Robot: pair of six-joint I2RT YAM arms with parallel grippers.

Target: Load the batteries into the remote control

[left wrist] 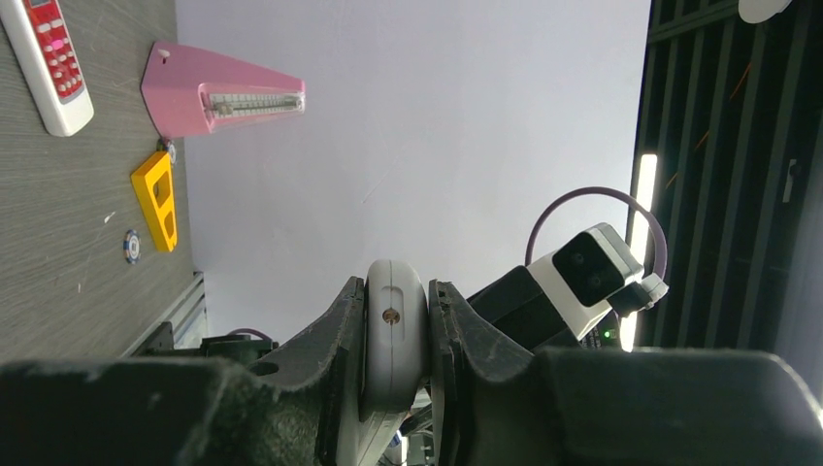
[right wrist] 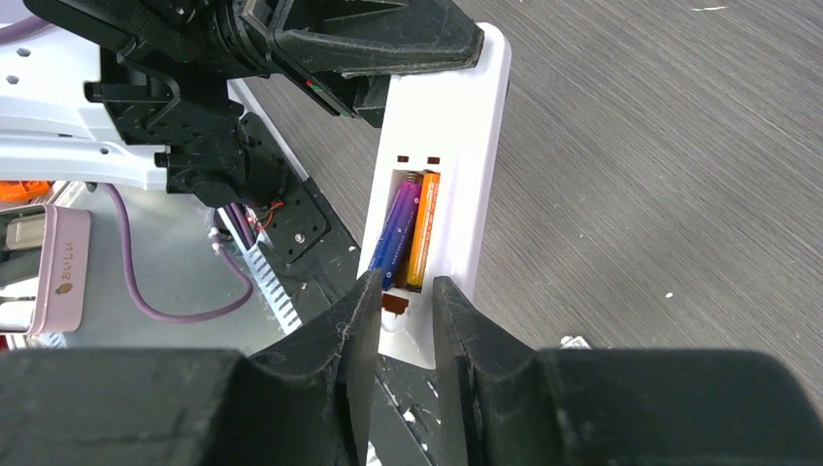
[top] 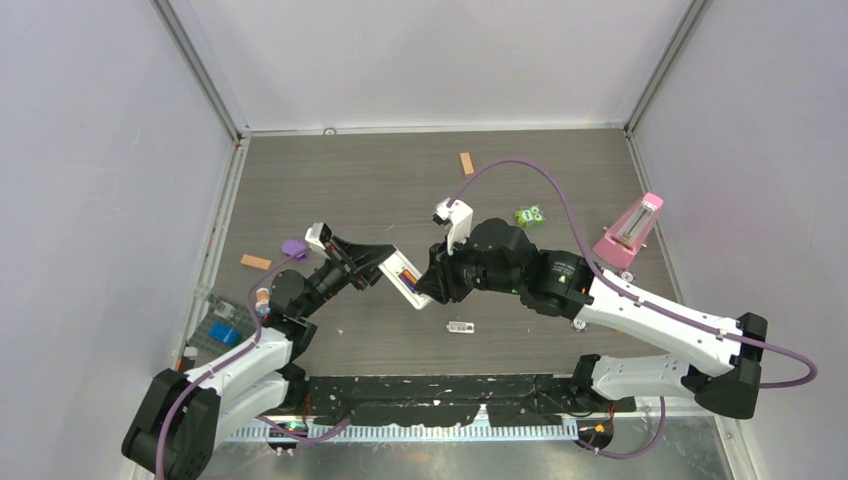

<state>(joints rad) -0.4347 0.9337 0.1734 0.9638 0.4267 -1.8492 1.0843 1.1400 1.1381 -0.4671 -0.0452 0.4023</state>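
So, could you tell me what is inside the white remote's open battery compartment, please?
A blue-purple battery and an orange battery lie side by side in the remote control. The right claw partly covers the compartment's near end.

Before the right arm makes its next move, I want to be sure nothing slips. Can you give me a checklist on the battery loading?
1. Remote control held firmly: ok. The left claw is clamped on its far end and holds it off the table.
2. Both cells in the remote: ok. The purple battery and orange battery lie side by side in its open back.
3. Cells pressed fully home: cannot tell.
4. Right claw free: ok. Its jaws are slightly apart at the remote's near end, with nothing visibly between them.
5. Remote closed up: not ok. Both cells lie exposed.
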